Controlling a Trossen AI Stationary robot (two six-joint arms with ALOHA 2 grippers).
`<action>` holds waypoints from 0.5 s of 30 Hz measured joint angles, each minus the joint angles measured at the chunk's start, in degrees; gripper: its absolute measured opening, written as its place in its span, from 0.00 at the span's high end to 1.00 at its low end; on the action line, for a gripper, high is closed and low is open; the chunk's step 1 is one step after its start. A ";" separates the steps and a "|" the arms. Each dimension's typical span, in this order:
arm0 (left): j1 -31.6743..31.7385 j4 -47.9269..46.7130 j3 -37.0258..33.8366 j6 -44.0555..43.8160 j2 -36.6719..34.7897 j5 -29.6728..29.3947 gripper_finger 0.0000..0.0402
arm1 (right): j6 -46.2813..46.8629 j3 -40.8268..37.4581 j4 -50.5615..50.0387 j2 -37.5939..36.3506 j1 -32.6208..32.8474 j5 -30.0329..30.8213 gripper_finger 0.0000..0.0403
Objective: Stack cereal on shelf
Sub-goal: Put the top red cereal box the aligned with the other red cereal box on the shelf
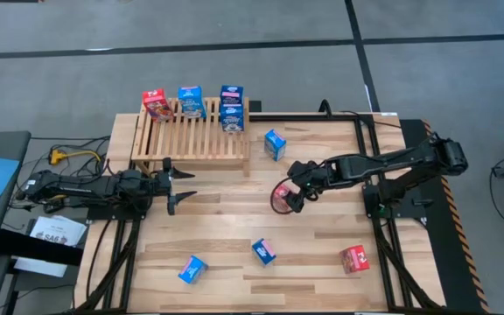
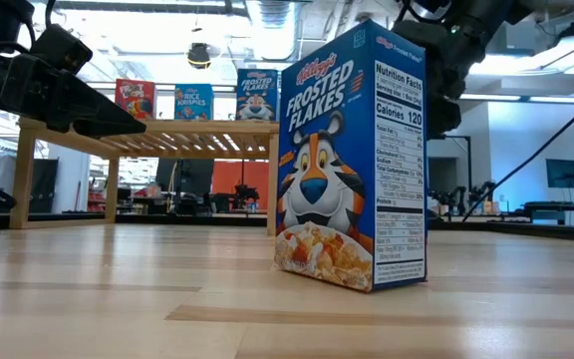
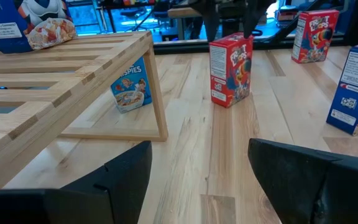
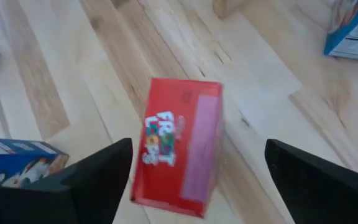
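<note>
The shelf [image 1: 191, 136] stands at the table's far left on its short legs. Along its far edge stand one red cereal box [image 1: 156, 103] and two blue ones [image 1: 190, 102] [image 1: 232, 108]. Another red cereal box [image 4: 179, 146] stands upright on the tabletop at mid-table. My right gripper [image 1: 291, 191] hovers over it, open, slanting down, with a finger on either side of the box and a gap on each side. My left gripper [image 1: 175, 185] is open and holds nothing, level, in front of the shelf's near edge.
More cereal boxes stand on the table: a blue one [image 1: 275, 143] beside the shelf's right end, two blue ones [image 1: 263, 251] [image 1: 192, 269] and a red one [image 1: 354, 259] toward the near edge. Bare planks lie between the shelf and the near boxes.
</note>
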 joint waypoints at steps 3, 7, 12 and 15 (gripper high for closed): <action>0.00 0.00 0.00 0.00 -0.01 0.00 0.36 | 0.00 -0.01 -0.01 0.01 0.44 0.03 0.04; -0.01 0.00 0.01 0.02 0.01 0.00 0.36 | -0.02 -0.09 -0.51 1.04 1.15 0.16 0.01; -0.02 0.00 0.01 0.00 0.01 0.00 0.36 | -0.14 -0.04 -0.66 3.43 1.09 1.27 0.02; -0.01 0.00 0.01 0.00 -0.02 0.00 0.36 | -0.13 0.07 0.60 4.87 1.07 1.27 0.02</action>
